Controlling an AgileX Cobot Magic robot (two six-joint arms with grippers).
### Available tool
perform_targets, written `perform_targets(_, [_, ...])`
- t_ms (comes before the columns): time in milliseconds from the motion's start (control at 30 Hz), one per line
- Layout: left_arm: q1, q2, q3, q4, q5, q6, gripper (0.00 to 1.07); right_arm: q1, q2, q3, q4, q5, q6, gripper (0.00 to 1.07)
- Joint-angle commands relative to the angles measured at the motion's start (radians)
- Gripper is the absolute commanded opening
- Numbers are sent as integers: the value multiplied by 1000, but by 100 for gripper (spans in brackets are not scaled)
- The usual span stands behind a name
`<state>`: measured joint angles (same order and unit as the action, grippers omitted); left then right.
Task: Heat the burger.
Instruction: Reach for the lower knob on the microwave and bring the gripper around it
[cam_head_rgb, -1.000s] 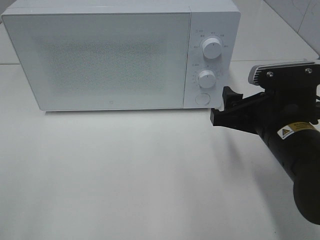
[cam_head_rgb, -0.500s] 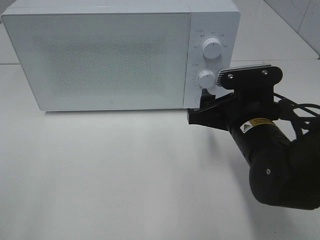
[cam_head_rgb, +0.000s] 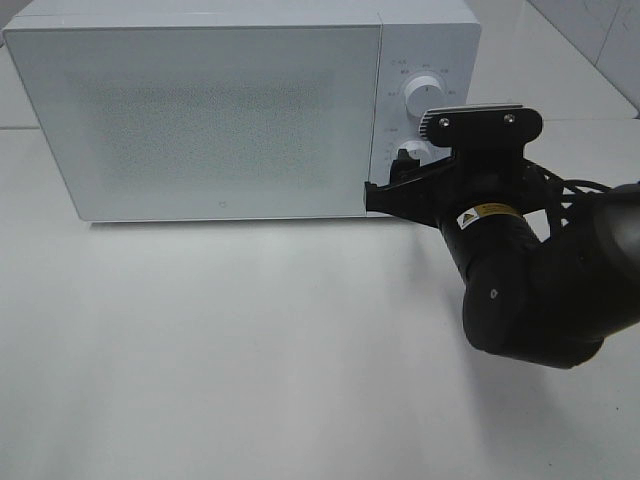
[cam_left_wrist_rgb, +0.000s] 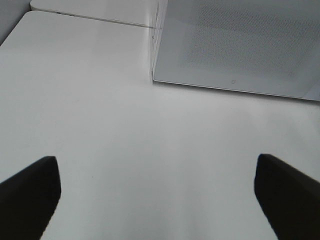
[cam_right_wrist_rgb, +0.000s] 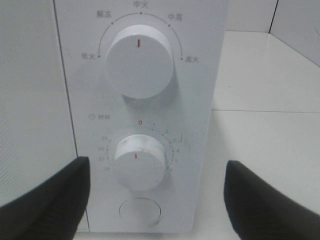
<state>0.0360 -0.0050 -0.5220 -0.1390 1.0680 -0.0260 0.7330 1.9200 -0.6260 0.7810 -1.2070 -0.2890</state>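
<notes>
The burger is out of view. The white microwave (cam_head_rgb: 200, 110) stands at the back of the table with its door closed; it also shows in the left wrist view (cam_left_wrist_rgb: 240, 45). My right gripper (cam_head_rgb: 393, 180) is open and empty, right in front of the control panel. In the right wrist view its fingers (cam_right_wrist_rgb: 45, 200) straddle the lower timer knob (cam_right_wrist_rgb: 140, 161) and the round button (cam_right_wrist_rgb: 140, 211) without touching them. The upper power knob (cam_right_wrist_rgb: 140, 61) sits above. My left gripper (cam_left_wrist_rgb: 159, 195) is open and empty over bare table, short of the microwave's left corner.
The white table (cam_head_rgb: 250, 340) spreads in front of the microwave. My right arm's black body (cam_head_rgb: 530, 290) fills the right side of the exterior view. A table seam runs behind the microwave (cam_left_wrist_rgb: 90, 17).
My right arm has swung left and forward, bringing the open gripper from beside the microwave to the front of its control panel at the lower knob.
</notes>
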Motion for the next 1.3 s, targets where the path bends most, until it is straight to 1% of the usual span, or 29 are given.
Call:
perform_targets(33, [3,-18,6,4,0,2,98,-10,9,-34,-23,-136,1,70])
perform_targets(300, [3,-18,6,4,0,2,98,-10,80,-98,-47,-115,1,70])
perform_targets(433, [3,-18,6,4,0,2,98,-48,108,-129,-62,-90,18,70])
perform_targets(533, [3,-19,6,3,0,2,98,-54,114,-136,-73,-87,20,70])
perform_targets(600, [3,-19,6,3,0,2,98,-56,127,-151,-109,-87,20,70])
perform_targets(700, [3,-19,6,3,0,2,98,-56,146,-165,-115,-84,20,70])
perform_targets(833, [3,-19,6,2,0,2,98,-56,164,-179,-119,-64,20,70])
perform_targets(1033, [3,-19,6,2,0,2,98,-97,168,-190,-125,-51,30,70])
perform_targets(1300, [3,-19,6,2,0,2,98,-100,168,-190,-148,-42,76,70])
